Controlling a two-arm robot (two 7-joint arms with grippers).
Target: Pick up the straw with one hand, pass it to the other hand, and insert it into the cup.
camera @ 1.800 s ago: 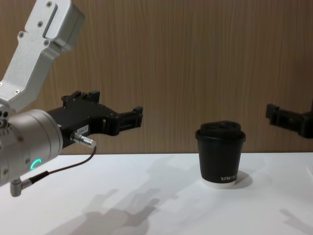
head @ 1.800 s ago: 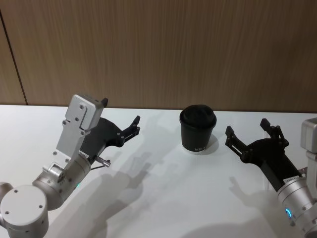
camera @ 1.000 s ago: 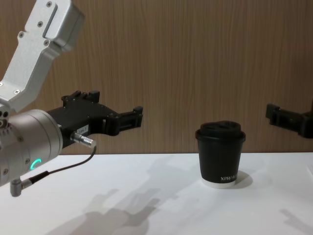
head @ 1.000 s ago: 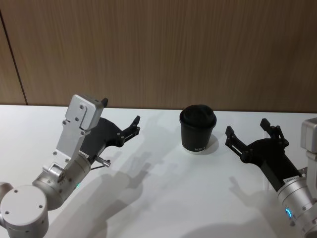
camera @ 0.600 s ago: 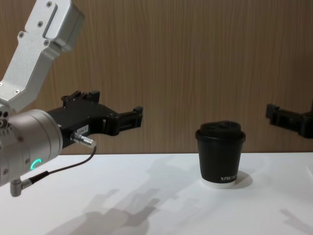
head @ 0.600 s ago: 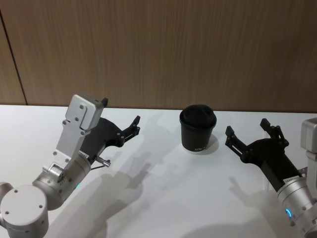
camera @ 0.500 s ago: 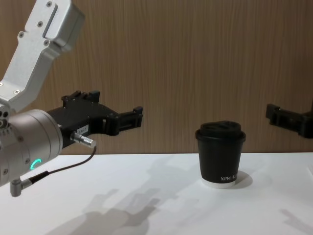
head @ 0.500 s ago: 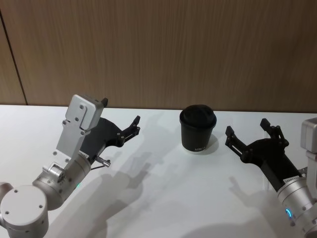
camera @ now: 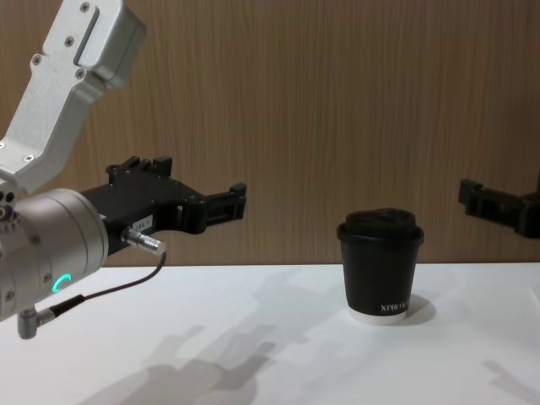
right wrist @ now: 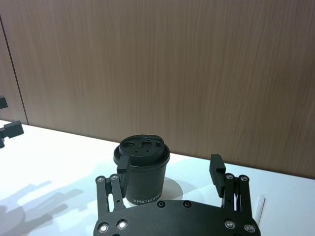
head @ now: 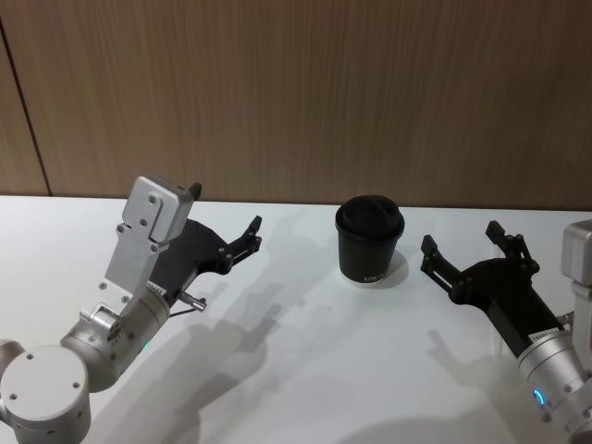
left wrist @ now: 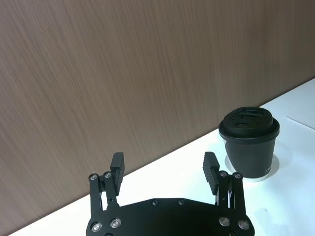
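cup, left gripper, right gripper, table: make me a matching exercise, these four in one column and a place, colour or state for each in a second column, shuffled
Column one:
1. cup
2. left gripper
3. right gripper
4. table

Column two:
A. open, held above the table, on the robot's left of the cup
B. white, with the cup standing on it
C. black, upright, domed lid on
D. open, held above the table, on the robot's right of the cup

Pairs: 1-C, 2-A, 3-D, 4-B
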